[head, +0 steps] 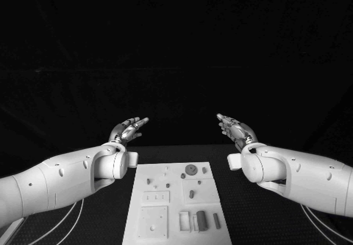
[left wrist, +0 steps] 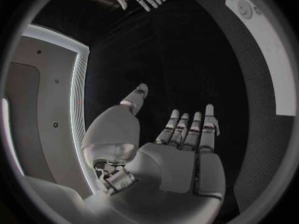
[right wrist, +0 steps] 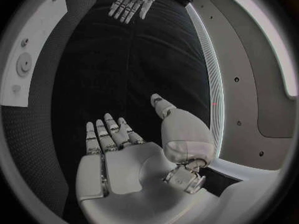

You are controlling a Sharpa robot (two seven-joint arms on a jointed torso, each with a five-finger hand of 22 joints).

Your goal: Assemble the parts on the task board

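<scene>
Below, the task board lies between both raised, empty hands.

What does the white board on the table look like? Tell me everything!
The task board is a flat white plate, long and narrow, lying on the black table between the two arms. Its top has shallow recesses, small holes and a round disc near the far end. Several small grey parts sit on it. Neither hand touches it.
</scene>
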